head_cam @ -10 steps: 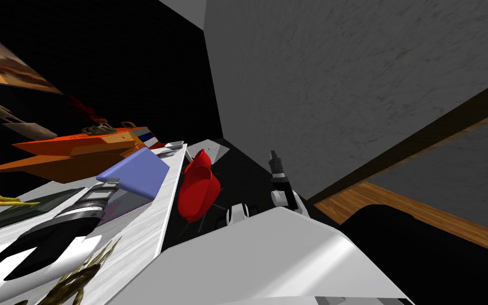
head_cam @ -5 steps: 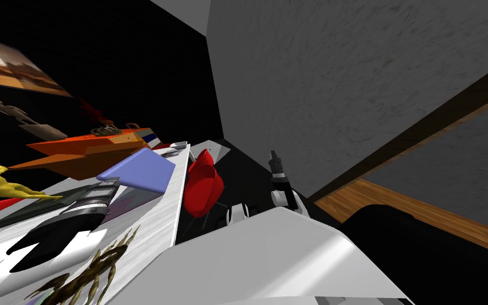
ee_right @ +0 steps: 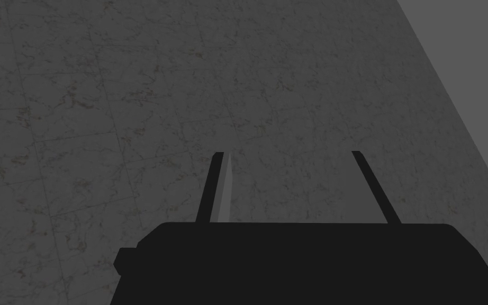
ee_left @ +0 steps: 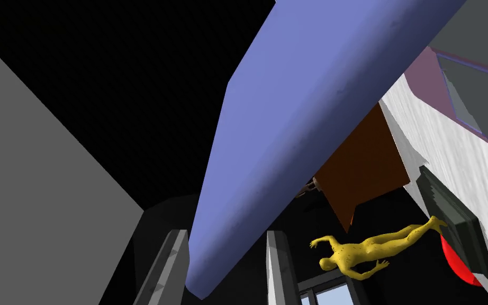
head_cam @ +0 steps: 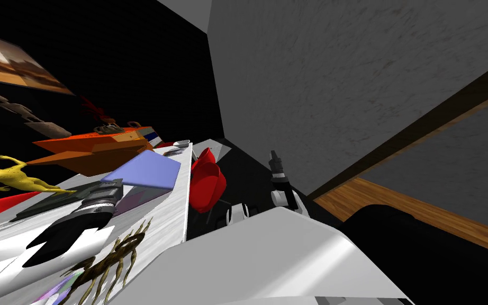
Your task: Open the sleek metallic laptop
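Left gripper (ee_left: pixel 226 231) is narrowed onto the free edge of the lid (ee_left: pixel 290 106), a thin blue-violet flat slab, one finger on each face. The laptop (head_cam: pixel 143 170) sits part-open on the white streaky desk top (head_cam: pixel 171 212), w/ the red chair (head_cam: pixel 207 182) just beside the desk edge. Right gripper (ee_right: pixel 288 159) hangs low by my side, blades spread wide, nothing btwn them.

Handling, as I judge it: the lid is stiff and light but smooth, so it could slip out of thin blades. The hinge probably resists, so the base may lift or skid. Best hold is mid front edge, well away from the hinge, swinging along the hinge arc, not a straight pull.

Vs 1 s ago: the whole head view has swung, and the yellow human-shaped figurine (head_cam: pixel 5 177) has come further in, so that's my own move, not the desk's. My grip stays on the lid; can't tell if its angle has changed.
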{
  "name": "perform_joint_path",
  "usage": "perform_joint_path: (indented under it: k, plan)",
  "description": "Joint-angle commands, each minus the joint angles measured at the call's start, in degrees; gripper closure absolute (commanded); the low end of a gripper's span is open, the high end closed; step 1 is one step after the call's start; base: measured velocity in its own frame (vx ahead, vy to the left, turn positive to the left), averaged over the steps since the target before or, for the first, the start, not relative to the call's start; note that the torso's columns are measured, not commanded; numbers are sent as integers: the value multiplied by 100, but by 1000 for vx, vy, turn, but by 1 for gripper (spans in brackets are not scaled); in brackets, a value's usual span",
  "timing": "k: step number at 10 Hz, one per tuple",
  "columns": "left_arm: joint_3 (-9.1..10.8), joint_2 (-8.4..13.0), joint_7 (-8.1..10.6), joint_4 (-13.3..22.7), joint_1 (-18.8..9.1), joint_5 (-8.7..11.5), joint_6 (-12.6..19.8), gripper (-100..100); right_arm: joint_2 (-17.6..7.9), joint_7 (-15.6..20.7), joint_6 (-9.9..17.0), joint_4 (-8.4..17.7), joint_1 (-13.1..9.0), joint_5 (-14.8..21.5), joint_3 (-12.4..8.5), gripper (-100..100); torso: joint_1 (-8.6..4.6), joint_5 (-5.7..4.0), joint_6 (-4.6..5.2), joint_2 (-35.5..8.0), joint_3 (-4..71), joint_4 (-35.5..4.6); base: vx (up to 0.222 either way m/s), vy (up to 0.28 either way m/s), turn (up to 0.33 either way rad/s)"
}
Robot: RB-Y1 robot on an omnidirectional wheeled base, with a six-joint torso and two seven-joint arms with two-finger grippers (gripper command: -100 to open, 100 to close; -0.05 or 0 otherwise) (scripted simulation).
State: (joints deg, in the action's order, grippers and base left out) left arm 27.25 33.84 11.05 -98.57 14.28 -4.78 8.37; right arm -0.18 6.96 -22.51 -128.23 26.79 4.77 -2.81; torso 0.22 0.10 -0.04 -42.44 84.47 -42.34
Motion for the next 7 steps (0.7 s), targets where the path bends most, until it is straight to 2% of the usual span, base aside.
perform_joint_path:
  k: [1,3,7]
  plan:
    - [-22,-334,311,244,-229,332,-109,100,0,0,0,1,0,0,0,0,-5,1,4,0,-1,-2,-30,1,-95]
    - [-26,-409,379,305,-280,412,-138,100,1,0,0,0,1,0,1,0,-60,-18,24,38,24,10,-10,4,-34]
    - [-26,-409,379,305,-280,412,-138,100,1,0,0,0,1,0,1,0,-34,-24,0,-5,-2,-9,1,-1,5]
